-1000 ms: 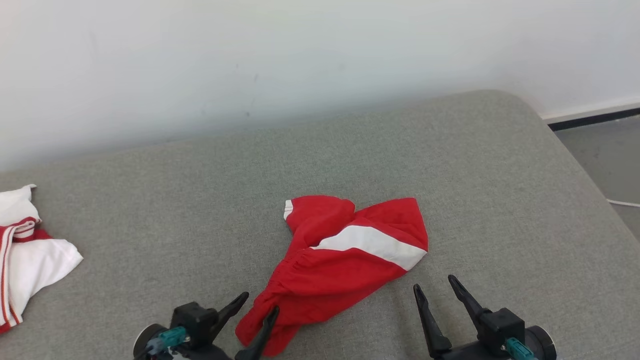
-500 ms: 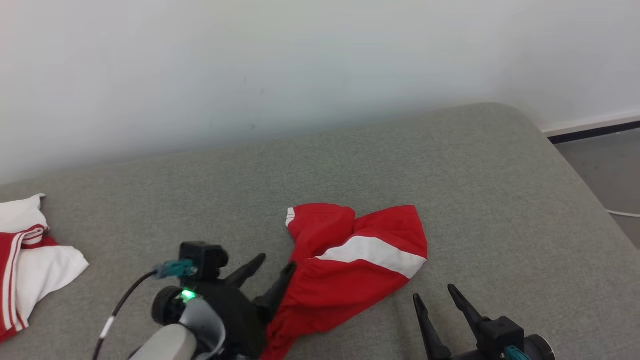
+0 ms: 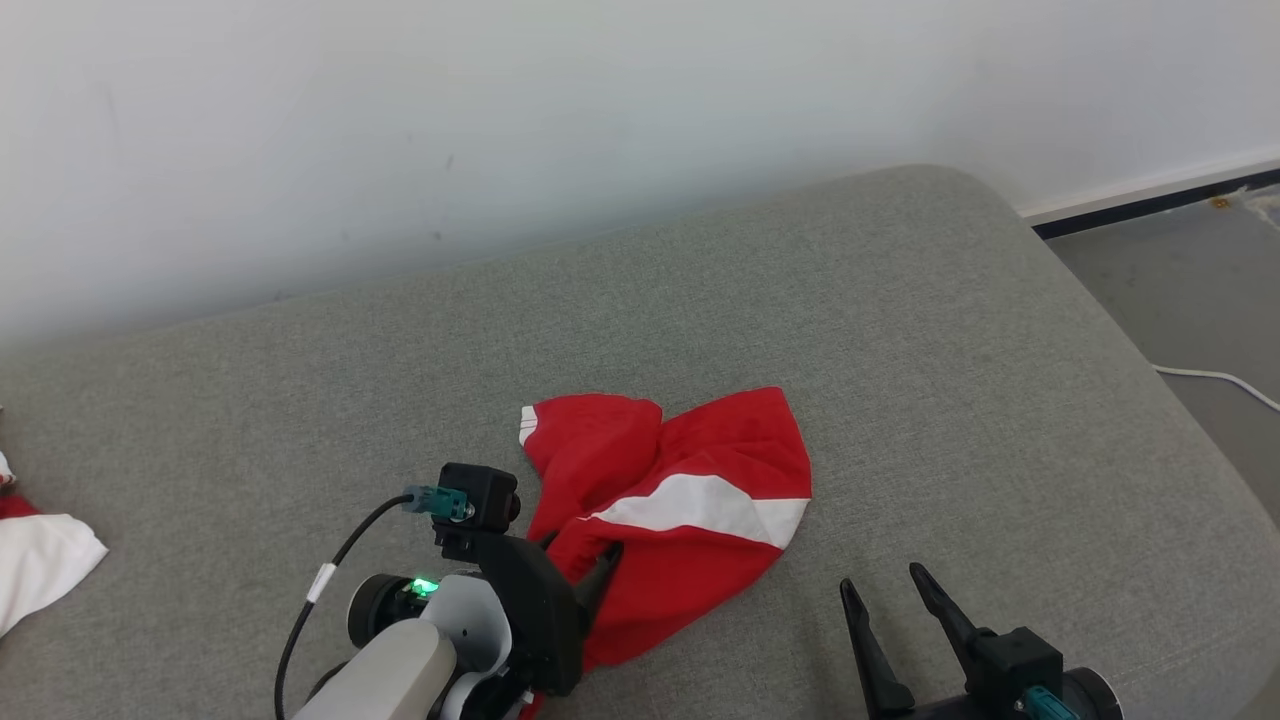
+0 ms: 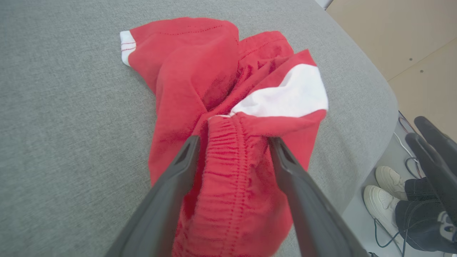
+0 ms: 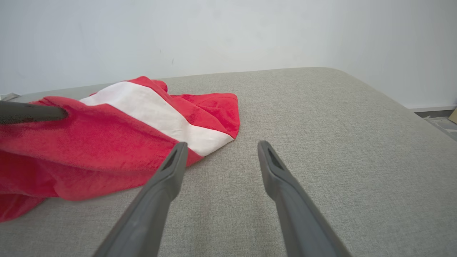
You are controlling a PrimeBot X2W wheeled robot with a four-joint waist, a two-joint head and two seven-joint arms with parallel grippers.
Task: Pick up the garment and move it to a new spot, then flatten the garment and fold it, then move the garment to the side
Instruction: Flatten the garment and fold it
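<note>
A crumpled red fabric garment with a white band (image 3: 700, 470) is seen lying on the grey fabric-covered bed (image 3: 900, 350), near the middle of its front edge. The left gripper (image 4: 234, 142) is held wide open, with its two fingers placed on either side of the garment's gathered elastic waistband; the fabric is not pinched. The right gripper (image 3: 882, 580) is likewise spread open and empty, poised over the bed's front edge, beside the garment on its right.

Garment (image 3: 680, 560) — red, one white band; upholstery (image 3: 900, 350) — flecked grey.
</note>
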